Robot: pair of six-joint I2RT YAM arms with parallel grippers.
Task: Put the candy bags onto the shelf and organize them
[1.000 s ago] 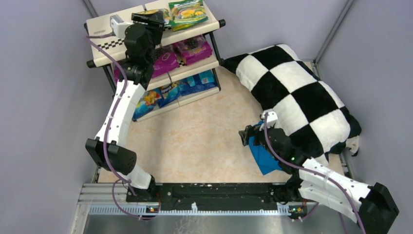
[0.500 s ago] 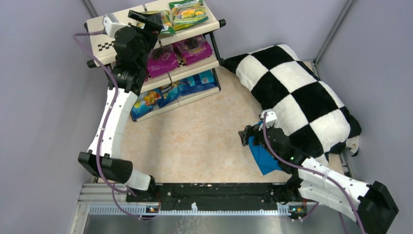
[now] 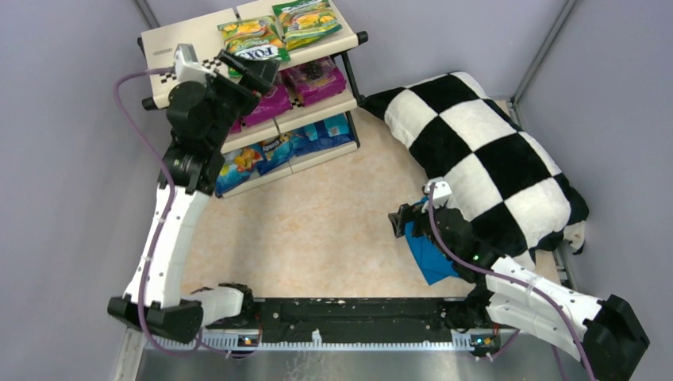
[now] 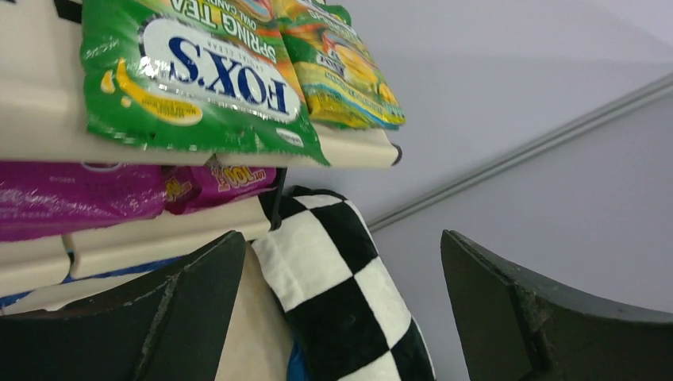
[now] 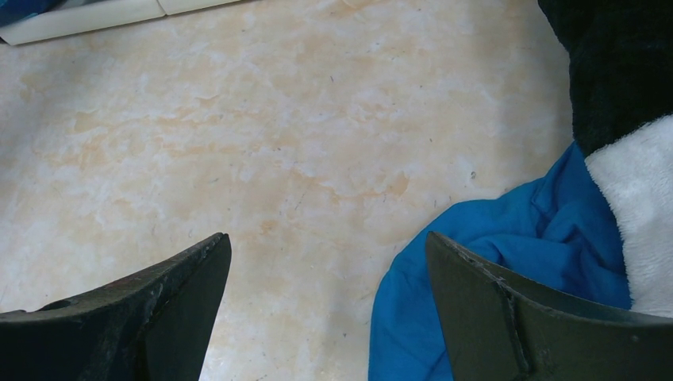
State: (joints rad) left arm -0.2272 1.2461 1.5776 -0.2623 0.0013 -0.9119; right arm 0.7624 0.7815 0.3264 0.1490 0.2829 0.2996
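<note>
The shelf [image 3: 159, 59] stands at the back left. Two green-yellow candy bags [image 3: 252, 41] [image 3: 305, 20] lie on its top tier, magenta-purple bags [image 3: 313, 78] on the middle tier, blue bags [image 3: 278, 147] on the bottom tier. My left gripper [image 3: 258, 71] is open and empty, just in front of the shelf's top edge. In the left wrist view the green bag [image 4: 190, 75], a second green bag [image 4: 341, 67] and a purple bag [image 4: 75, 198] show. My right gripper [image 3: 399, 222] is open and empty, low over the floor beside the blue cloth [image 3: 428, 258].
A large black-and-white checkered pillow [image 3: 484, 151] fills the right side, partly over the blue cloth [image 5: 508, 270]. It also shows in the left wrist view [image 4: 341, 302]. Grey walls enclose the workspace. The beige marbled floor [image 3: 317, 230] lies between shelf and pillow.
My left arm has drawn back from the shelf's top tier toward the front. A green bag that it covered now lies in plain view there. The right arm has not moved.
</note>
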